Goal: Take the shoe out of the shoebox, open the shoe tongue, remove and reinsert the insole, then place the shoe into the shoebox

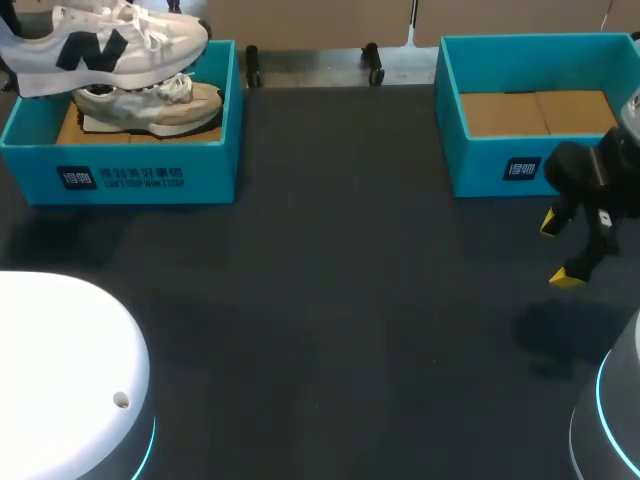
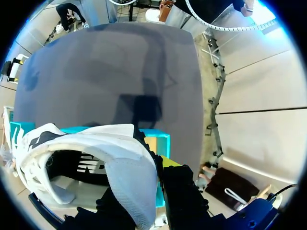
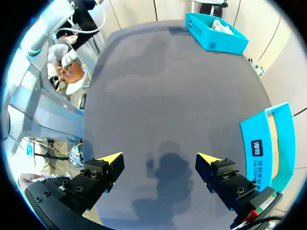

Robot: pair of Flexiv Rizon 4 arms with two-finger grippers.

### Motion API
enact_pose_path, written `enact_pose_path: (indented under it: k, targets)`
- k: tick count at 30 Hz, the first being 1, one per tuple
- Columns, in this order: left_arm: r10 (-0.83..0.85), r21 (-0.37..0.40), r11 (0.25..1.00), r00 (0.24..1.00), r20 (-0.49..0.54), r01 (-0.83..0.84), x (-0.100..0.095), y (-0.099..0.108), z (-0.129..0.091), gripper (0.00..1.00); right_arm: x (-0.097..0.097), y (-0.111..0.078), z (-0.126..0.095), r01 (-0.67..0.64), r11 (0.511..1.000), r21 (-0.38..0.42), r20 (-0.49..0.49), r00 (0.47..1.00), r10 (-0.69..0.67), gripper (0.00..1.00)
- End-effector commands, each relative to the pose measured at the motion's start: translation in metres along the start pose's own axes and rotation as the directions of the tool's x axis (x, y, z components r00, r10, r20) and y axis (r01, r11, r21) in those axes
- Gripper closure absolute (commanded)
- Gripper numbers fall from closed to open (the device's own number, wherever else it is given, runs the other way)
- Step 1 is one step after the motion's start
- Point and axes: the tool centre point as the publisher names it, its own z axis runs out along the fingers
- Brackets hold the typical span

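Two boxes: both teal and open-topped, set well apart along the worktop's far edge. The left box [image 1: 150, 180] is toward the far left corner. The right box [image 1: 490, 170] is toward the far right, and its right side runs out of the head view.
Shoe: white with a dark side mark [image 1: 110, 45], held in the air over the back of the left box, sole down, toe toward the middle of the worktop. Its heel end passes out of the head view at the left edge.
Second shoe: beige [image 1: 150, 105], lying inside the left box directly under the shoe, with its toe near the box's right wall.
Left fingers: [image 2: 184, 191] clamped on the shoe's heel, one black finger on each side of the white heel wall. The left box's rim shows just beyond them.
Right fingers: [image 1: 568, 277] spread wide with nothing between them. They hang over bare worktop just in front of the right box's front wall, near the worktop's right side.
Worktop: dark [image 1: 330, 300]. A broad stretch of it lies between the two boxes and from them to the near edge.
Bases: a white rounded left base [image 1: 60, 370] fills the near left corner, and a right base [image 1: 610, 420] fills the near right corner.
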Motion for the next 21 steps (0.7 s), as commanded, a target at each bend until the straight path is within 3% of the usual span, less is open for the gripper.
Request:
enact_pose_path:
  k: [1,12,16,21]
  targets:
    - [0.003,-0.011,1.0,1.0,-0.003,-0.003,-0.007,-0.014,-0.006,1.0,0.001,0.0,0.001,0.0,1.0,0.002,0.002,1.0,0.0,0.0]
    - [-0.022,-0.021,1.0,1.0,0.003,0.022,-0.027,-0.084,-0.028,1.0,0.001,0.0,0.001,0.0,1.0,0.002,0.002,1.0,0.0,0.0]
    - [-0.045,0.007,0.999,0.999,0.001,0.045,-0.033,-0.106,-0.027,1.0,0.001,0.0,0.001,0.0,1.0,0.002,0.002,1.0,0.0,0.0]
    - [-0.082,-0.013,0.997,0.997,0.008,0.083,-0.043,-0.133,-0.02,1.0,0.001,0.0,0.001,0.0,1.0,0.002,0.002,1.0,0.0,0.0]
